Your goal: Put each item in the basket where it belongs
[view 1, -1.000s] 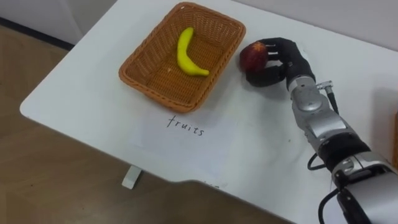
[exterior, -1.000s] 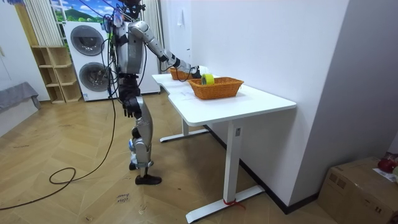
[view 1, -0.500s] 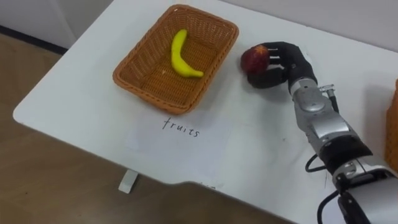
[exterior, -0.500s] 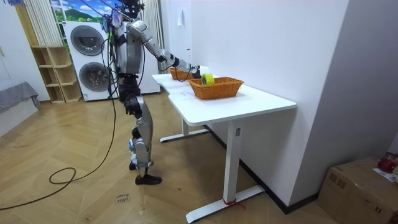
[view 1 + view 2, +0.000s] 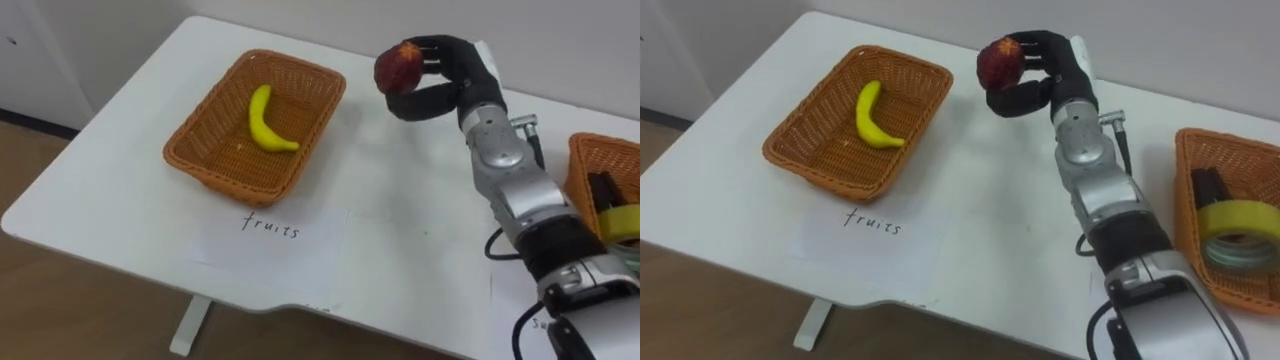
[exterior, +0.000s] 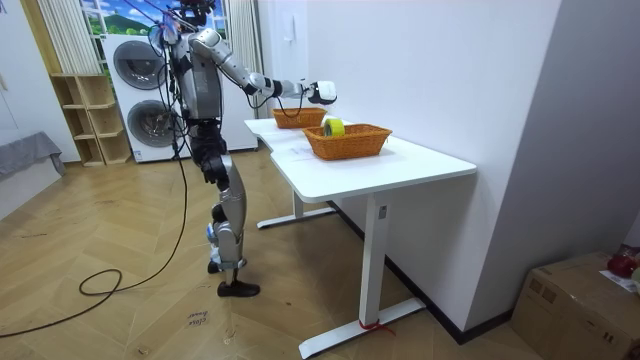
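Observation:
My right hand [image 5: 445, 75] [image 5: 1045, 70] is shut on a red apple [image 5: 398, 67] [image 5: 998, 62] and holds it up above the white table [image 5: 400, 240], just right of the fruit basket. That wicker basket [image 5: 195, 165] [image 5: 795, 160] stands at the left and holds a yellow banana [image 5: 263, 118] [image 5: 871, 113]. A sheet marked "fruits" [image 5: 270, 238] lies in front of it. At the right stands a second wicker basket [image 5: 1188, 190] with a roll of yellow tape [image 5: 1238, 225] and a dark item [image 5: 1207, 188] inside. In the room view my right arm reaches out over the table, the hand [image 6: 322, 93] raised.
I stand at the long side of the table [image 6: 400, 160], which is set against a white wall. Wooden floor [image 5: 60, 300] lies past the near table edge. Washing machines [image 6: 140, 100] and a shelf stand behind me.
My right hand has lifted the apple off the table. The eye views have shifted, bringing the right basket into view.

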Tool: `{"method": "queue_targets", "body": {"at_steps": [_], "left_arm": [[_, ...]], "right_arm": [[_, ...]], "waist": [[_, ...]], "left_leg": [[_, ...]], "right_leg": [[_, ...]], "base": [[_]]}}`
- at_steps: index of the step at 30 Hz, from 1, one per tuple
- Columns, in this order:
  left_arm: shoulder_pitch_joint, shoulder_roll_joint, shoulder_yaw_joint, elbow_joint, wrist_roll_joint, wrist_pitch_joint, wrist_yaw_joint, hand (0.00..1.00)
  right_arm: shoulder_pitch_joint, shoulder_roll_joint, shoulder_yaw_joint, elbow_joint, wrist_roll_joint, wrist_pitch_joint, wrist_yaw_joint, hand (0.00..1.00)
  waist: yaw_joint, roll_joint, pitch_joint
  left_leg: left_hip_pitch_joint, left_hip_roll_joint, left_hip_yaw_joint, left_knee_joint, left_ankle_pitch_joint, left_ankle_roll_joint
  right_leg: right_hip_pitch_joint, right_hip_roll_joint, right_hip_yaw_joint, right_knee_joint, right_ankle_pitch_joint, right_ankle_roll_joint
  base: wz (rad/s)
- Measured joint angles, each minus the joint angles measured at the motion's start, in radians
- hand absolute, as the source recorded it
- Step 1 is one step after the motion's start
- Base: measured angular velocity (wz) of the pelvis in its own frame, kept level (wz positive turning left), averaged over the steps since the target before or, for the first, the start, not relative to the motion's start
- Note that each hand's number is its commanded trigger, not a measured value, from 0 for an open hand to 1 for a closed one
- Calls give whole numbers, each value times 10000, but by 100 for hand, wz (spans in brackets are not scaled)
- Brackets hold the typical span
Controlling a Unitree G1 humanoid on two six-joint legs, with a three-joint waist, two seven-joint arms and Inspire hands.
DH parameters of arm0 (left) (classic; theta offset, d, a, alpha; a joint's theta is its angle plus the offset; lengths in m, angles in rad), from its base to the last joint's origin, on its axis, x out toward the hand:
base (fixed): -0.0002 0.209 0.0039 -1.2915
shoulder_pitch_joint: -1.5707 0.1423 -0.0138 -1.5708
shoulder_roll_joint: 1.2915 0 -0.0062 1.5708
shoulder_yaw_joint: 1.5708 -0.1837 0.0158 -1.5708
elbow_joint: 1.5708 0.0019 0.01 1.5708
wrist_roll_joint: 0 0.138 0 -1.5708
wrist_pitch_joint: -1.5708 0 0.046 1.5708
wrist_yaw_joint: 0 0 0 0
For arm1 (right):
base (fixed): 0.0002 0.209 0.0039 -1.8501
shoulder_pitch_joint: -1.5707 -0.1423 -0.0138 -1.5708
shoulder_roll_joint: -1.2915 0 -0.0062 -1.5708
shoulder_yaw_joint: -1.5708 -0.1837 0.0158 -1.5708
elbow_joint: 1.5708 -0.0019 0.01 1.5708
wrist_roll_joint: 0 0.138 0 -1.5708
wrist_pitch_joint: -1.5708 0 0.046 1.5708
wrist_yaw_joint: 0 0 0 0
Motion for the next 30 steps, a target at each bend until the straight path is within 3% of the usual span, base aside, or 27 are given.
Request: {"method": "queue_targets", "body": {"at_steps": [5,13,17,22,26,30], "left_arm": [[415,-7,93,-519,17,84,-16,0],[470,38,255,-511,3,171,-309,0],[433,34,257,-487,6,179,-387,0],[414,30,248,-468,25,150,-584,0],[429,44,255,-468,86,169,-695,0],[367,54,259,-463,229,194,-713,0]], "right_arm": [[77,2,16,-889,-44,169,-53,100],[200,17,335,-1271,-229,276,184,100],[201,42,335,-1273,-331,276,209,100],[201,200,358,-1378,-1003,272,223,100],[206,241,726,-1519,-1308,302,334,100],[206,531,953,-1573,-2001,459,435,100]], "waist": [[43,-33,-20],[158,-240,-42],[288,-261,-11],[392,-285,111],[583,-322,130],[807,-379,127]], "left_leg": [[175,-2,115,-64,6,-2],[520,22,92,-220,4,-2],[517,17,40,-219,1,2],[485,-19,-79,-211,2,7],[485,-31,-113,-237,-1,17],[517,-55,-244,-218,-1,21]], "right_leg": [[109,6,24,0,-3,5],[405,11,-4,-15,-46,45],[419,-8,-39,-9,-47,47],[429,-113,-152,22,-87,78],[415,-111,-153,21,-99,94],[494,-99,-300,0,-119,124]], "base": [[-2],[0],[2],[5],[1],[12]]}}
